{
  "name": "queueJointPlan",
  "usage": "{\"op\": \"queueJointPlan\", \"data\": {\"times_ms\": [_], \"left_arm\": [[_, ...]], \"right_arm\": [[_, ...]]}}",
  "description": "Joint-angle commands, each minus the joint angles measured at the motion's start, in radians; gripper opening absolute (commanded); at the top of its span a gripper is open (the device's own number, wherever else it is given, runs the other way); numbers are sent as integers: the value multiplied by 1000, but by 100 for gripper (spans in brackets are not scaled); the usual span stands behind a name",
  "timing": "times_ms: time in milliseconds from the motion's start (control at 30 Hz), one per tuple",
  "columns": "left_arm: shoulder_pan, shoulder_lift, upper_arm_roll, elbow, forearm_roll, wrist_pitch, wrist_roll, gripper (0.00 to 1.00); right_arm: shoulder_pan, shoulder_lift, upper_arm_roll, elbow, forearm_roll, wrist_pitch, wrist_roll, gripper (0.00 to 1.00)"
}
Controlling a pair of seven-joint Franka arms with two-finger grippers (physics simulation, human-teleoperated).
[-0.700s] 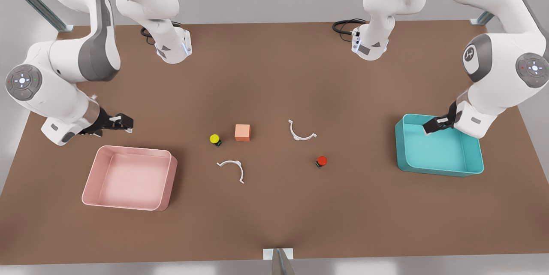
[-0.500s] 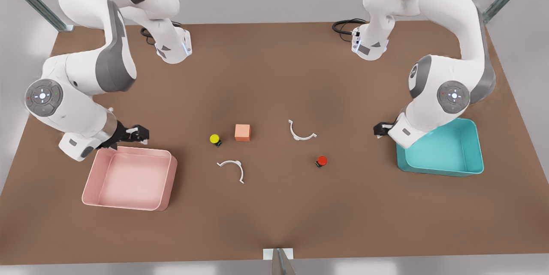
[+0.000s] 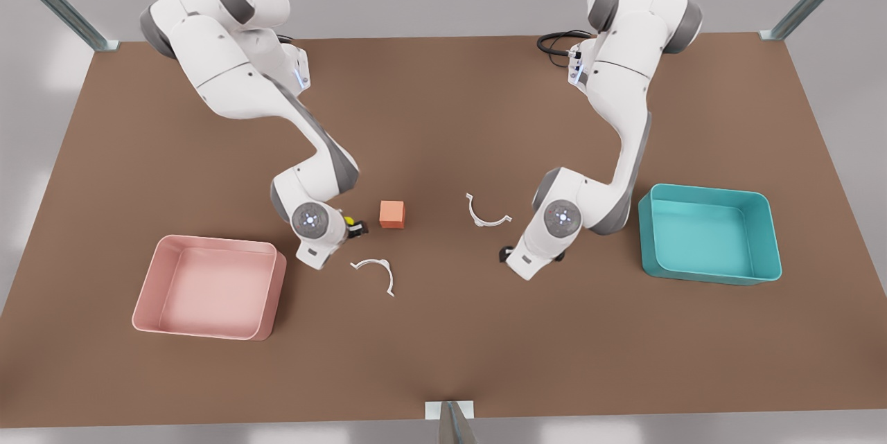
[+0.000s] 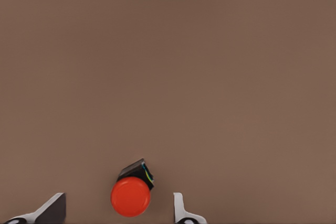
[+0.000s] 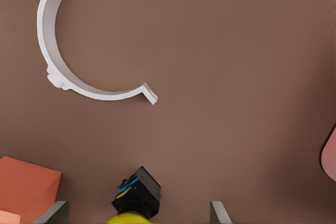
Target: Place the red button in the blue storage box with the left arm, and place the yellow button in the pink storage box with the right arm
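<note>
My left gripper (image 4: 118,211) is hovering with fingers spread wide either side of the red button (image 4: 130,196), low in the frame, gripping nothing. My right gripper (image 5: 139,213) is likewise straddling the yellow button (image 5: 131,216), fingers wide apart, beside the orange cube (image 5: 26,187).

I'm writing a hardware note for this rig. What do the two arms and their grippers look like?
Both arms have glossy white rounded shells with grey joint bands and a round grey cap with small lights near each wrist. A black cable coils at one base. The left gripper shows one dark grey and one white finger; the right gripper shows grey fingertips.
</note>
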Motion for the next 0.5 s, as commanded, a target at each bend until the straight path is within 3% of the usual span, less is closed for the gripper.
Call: {"op": "queueJointPlan", "data": {"times_ms": [0, 200, 467], "left_arm": [[0, 9, 0, 0, 1, 94, -302, 100], [-36, 9, 2, -108, -1, 87, -342, 100], [-29, 82, 6, -80, 2, 98, -335, 100]], "right_arm": [[-13, -6, 4, -32, -28, 191, 288, 100], [-47, -56, 45, -165, -25, 298, 291, 100], [-65, -112, 70, -307, -25, 439, 266, 100]]}}
